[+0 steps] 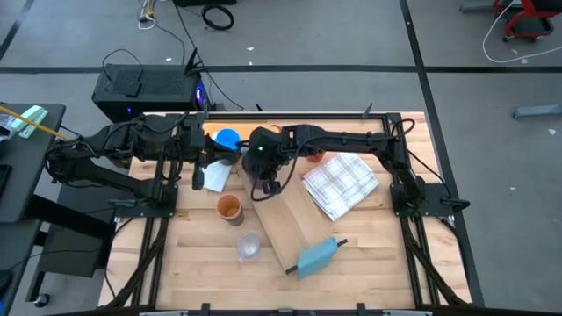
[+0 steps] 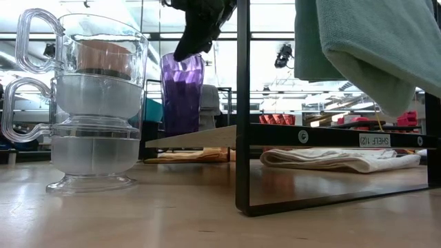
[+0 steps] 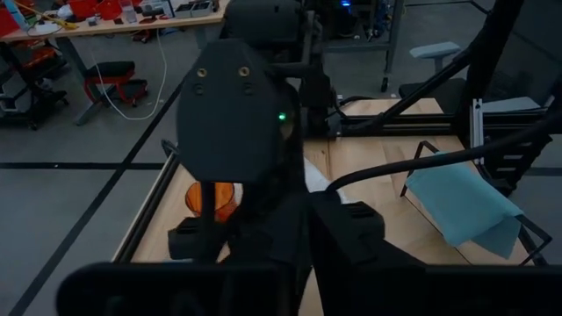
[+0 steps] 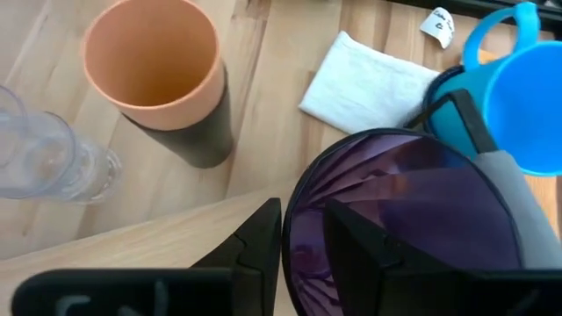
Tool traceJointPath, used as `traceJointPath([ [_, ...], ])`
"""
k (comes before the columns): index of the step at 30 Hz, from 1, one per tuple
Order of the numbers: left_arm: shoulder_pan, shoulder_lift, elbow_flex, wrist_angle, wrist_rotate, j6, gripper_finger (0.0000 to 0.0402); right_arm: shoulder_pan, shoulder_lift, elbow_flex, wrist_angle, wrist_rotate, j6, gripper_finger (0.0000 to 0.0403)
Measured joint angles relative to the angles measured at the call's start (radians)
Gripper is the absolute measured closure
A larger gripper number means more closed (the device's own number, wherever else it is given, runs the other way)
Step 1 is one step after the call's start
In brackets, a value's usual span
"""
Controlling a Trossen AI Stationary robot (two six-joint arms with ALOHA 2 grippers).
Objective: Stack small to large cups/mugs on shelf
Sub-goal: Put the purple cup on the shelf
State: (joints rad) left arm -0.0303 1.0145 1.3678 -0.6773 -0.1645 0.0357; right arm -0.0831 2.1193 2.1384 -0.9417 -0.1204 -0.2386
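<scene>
My right gripper (image 4: pixel 303 219) is part open at the purple tumbler (image 4: pixel 413 211), which stands upright beside the bright blue mug (image 4: pixel 531 96). An orange cup (image 4: pixel 154 61) sits nested in the black cup (image 4: pixel 198 132). Stacked clear glasses (image 4: pixel 44 158) stand next to them on the table. The pale wooden shelf plank (image 1: pixel 294 224) lies slantwise across the table's middle, with a blue-grey piece (image 1: pixel 316 256) at its near end. My left gripper (image 1: pixel 204 171) hangs at the table's far left, close to the blue mug (image 1: pixel 226 139). My right gripper straddles the purple tumbler's rim (image 4: pixel 299 189), one finger (image 4: pixel 356 241) inside the tumbler and the other (image 4: pixel 255 241) outside. The fingers come slanting down from above. The tumbler stays upright (image 2: pixel 182 93); the plank hides its foot.
A white checked cloth (image 1: pixel 341 183) lies at the far right, and a small white folded cloth (image 4: pixel 369 83) lies by the blue mug. In the low view a black frame (image 2: pixel 242 103) stands close in front, with a teal cloth (image 2: pixel 365 41) hanging at its top.
</scene>
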Motion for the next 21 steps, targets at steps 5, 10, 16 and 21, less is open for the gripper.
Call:
traceJointPath([
  [5,0.000,0.000,0.000,0.000,0.000,0.000,0.0373,0.004,0.000,0.000,0.002,-0.003,0.000,0.0306],
  [10,0.000,0.000,0.000,0.000,0.000,-0.004,0.0378,0.002,0.000,0.000,0.007,-0.003,0.000,0.0291],
  [16,0.000,0.000,0.000,0.000,0.000,-0.006,0.0369,0.002,0.000,0.000,0.038,-0.003,0.000,0.0280],
  [21,0.000,0.000,0.000,0.000,0.000,-0.007,0.0367,0.007,0.000,0.000,0.038,0.003,0.000,0.0280],
])
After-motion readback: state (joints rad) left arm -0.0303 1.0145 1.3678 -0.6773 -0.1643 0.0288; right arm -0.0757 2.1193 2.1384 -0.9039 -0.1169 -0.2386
